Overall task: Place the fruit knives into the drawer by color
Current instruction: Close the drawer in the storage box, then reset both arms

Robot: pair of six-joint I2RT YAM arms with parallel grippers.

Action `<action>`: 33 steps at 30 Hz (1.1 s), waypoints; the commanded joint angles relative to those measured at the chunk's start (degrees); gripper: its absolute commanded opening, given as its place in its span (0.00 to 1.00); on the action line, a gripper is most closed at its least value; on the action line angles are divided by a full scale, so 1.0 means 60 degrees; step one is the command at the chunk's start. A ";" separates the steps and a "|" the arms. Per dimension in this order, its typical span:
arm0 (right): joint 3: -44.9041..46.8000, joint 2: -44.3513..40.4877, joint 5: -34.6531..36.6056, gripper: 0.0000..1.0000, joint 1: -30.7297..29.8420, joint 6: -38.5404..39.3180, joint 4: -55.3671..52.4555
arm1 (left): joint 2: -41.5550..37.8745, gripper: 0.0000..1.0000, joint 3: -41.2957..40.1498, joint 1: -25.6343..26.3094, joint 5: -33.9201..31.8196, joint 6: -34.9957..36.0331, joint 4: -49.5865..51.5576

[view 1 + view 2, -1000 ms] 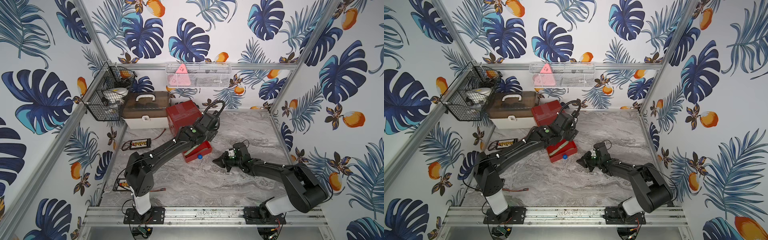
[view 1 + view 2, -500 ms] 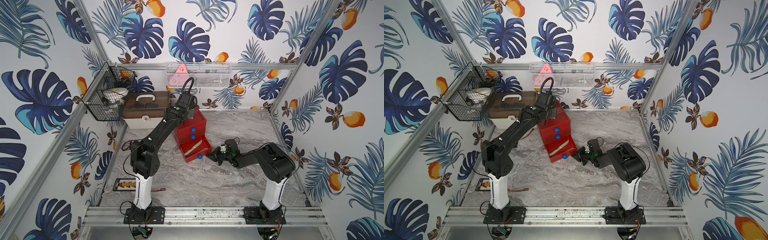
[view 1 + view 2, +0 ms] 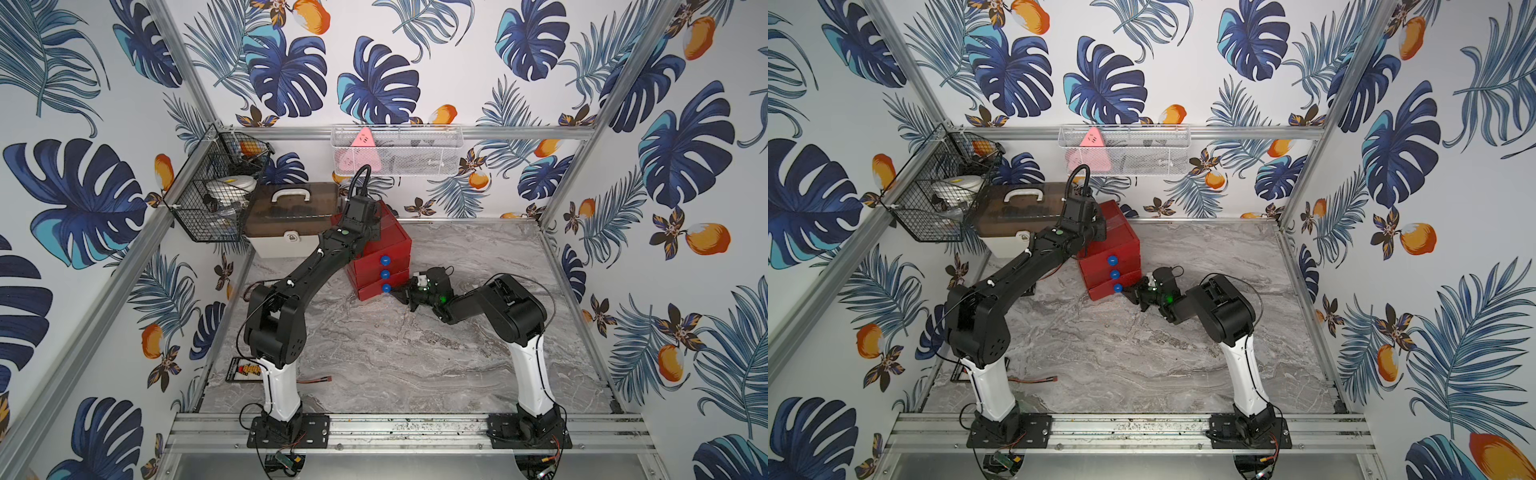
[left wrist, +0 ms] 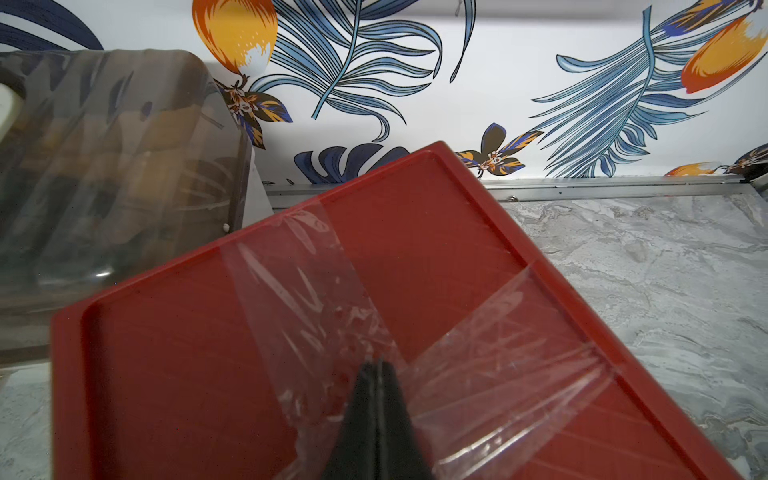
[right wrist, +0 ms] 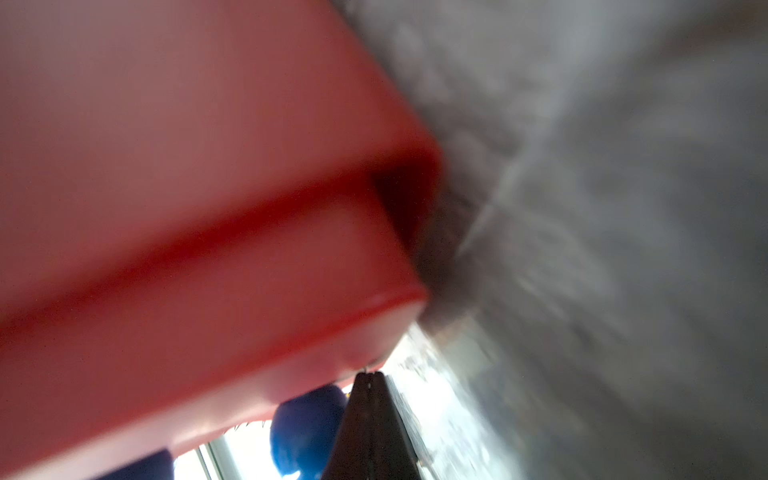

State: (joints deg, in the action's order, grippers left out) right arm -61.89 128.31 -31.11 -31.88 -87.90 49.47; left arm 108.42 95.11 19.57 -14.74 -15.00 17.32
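The red drawer [image 3: 390, 249] chest stands at the back left of the table, with its three blue-knobbed drawers pushed in, in both top views [image 3: 1121, 245]. My left gripper [image 4: 378, 361] is shut and empty, its tips resting on the clear tape across the chest's top [image 4: 415, 232]. My right gripper [image 5: 370, 374] is also shut and empty. It lies low on the table with its tips against the bottom drawer's front [image 5: 208, 166], beside the lowest blue knob [image 5: 305, 432]; in a top view the right gripper [image 3: 395, 289] is at that knob. The fruit knives are out of view.
A beige case with a brown lid [image 3: 291, 216] stands against the chest's left side. A black wire basket [image 3: 216, 195] hangs on the left wall and a white mesh basket [image 3: 395, 151] on the back wall. A thin red cable [image 3: 316, 379] lies near the left arm's base.
The bottom drawer stood open, with a pale knife in it half a second ago, and is now pushed in by my right gripper. My left arm moved onto the chest's top and its gripper shut.
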 commanded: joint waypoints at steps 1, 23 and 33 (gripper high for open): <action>-0.0455 0.0369 0.0170 0.00 -0.0121 -0.0419 0.0609 | 0.0074 0.00 -0.0523 -0.0047 0.0375 0.0081 0.2781; -0.1277 -0.7381 0.1816 1.00 0.1171 0.8386 -1.0967 | -0.6712 0.99 -0.5594 -0.0496 -0.1836 0.2178 0.0539; 0.2569 -1.0639 0.9025 1.00 0.3480 1.1920 -0.9957 | -0.6475 0.99 -1.0734 -0.0787 -0.1547 0.2429 -0.5904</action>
State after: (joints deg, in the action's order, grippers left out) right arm -49.17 64.20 8.80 -12.47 -26.52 -11.81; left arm 67.81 32.80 14.96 -23.62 -2.02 -1.19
